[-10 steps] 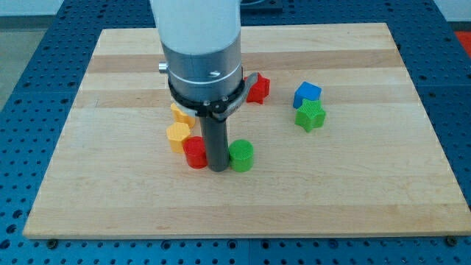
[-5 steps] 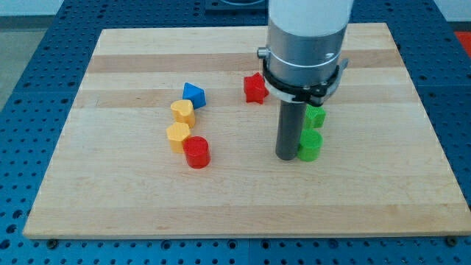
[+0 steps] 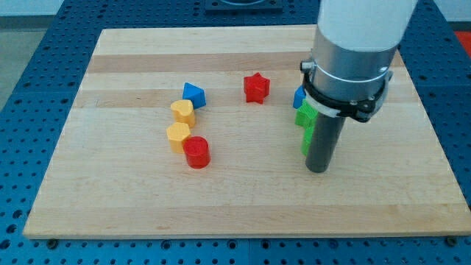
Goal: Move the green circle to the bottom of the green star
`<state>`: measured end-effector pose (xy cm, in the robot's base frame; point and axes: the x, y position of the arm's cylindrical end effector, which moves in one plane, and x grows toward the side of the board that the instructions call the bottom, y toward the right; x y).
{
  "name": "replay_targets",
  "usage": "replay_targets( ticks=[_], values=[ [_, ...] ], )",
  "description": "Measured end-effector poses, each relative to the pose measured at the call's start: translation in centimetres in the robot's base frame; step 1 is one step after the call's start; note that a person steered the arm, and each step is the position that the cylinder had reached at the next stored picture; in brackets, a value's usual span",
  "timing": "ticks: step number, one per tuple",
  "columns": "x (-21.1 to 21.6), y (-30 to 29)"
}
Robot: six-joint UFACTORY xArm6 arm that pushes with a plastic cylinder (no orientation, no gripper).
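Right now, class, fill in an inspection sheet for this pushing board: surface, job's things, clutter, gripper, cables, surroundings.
Surface: pale wooden board, flat.
Job's things: green star block and green circle block below it, both largely hidden by the arm; contact cannot be told.
Clutter: red star block; blue block; two yellow blocks; red round block; another blue block, mostly hidden.
Gripper: none; my tip is at the green circle's lower right.
Cables: nothing seen.
Surroundings: blue perforated table.

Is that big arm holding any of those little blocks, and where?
Nothing is held. My tip only pushes; it stands just right of the green circle, below the green star.
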<state>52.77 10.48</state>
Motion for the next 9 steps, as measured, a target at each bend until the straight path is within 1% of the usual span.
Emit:
replay_targets(
  ticks=[7, 8, 9],
  values=[
    [-1.5, 0.7],
    [-0.6, 0.7],
    [3.0, -2.3]
  ],
)
